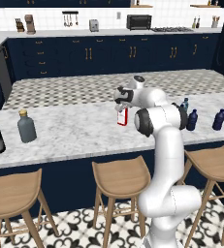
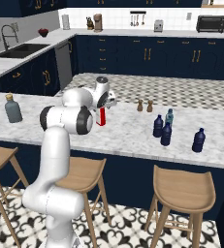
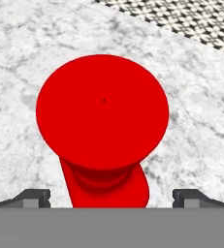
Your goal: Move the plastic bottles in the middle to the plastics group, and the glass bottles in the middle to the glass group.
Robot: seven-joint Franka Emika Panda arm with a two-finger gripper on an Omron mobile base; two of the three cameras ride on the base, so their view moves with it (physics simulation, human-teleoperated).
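The fingers [image 3: 111, 196] are hanging spread wide either side of the red bottle [image 1: 122, 116], standing upright mid-desk [image 1: 74, 131], lined up over its cap for a grasp.

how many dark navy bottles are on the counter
3. In the right base view, two navy bottles stand close together by the pale teal bottle; a third navy bottle stands alone, further right. The arm hides part of one in the left base view.
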